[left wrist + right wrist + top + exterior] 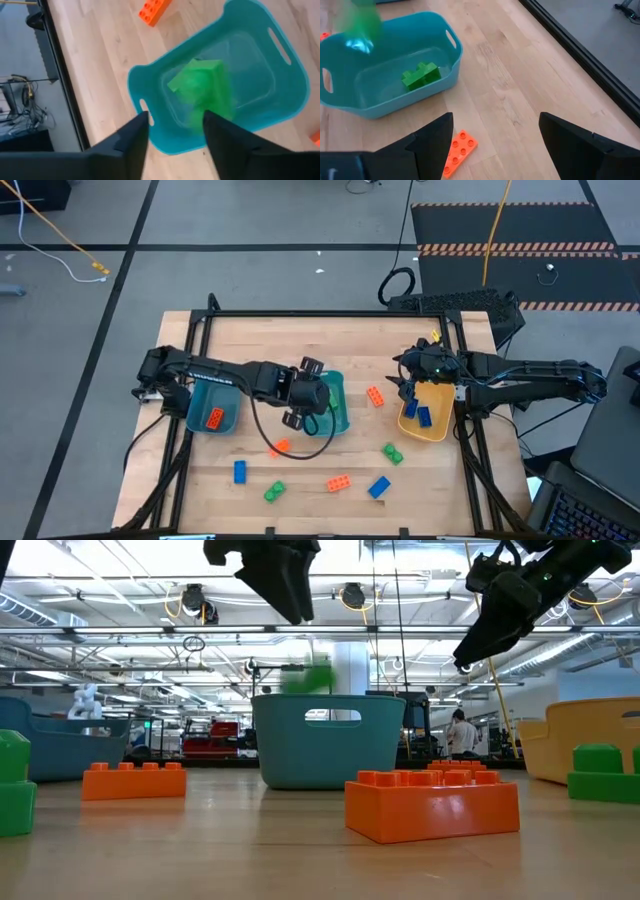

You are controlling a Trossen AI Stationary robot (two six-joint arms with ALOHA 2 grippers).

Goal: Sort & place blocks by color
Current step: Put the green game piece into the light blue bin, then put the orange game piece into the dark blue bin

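My left gripper (175, 131) hangs open above the middle teal bin (338, 395). A green block (202, 90) shows blurred in mid-air below the fingers, just over the bin's rim (310, 678), touching neither finger. Another green block (421, 76) lies on that bin's floor. My right gripper (495, 142) is open and holds nothing; it hovers near the yellow-tan bowl (432, 430), which holds blue blocks (423, 415). An orange block (460, 150) lies flat on the table just ahead of it. The left teal bin (200, 395) holds an orange block (215, 418).
Loose blocks lie along the table's near part: orange (278, 447), blue (240, 471), green (274, 492), orange (338, 483), blue (379, 487), green (392, 453). A black frame rail (330, 313) runs round the table. Bare wood shows between the middle bin and the bowl.
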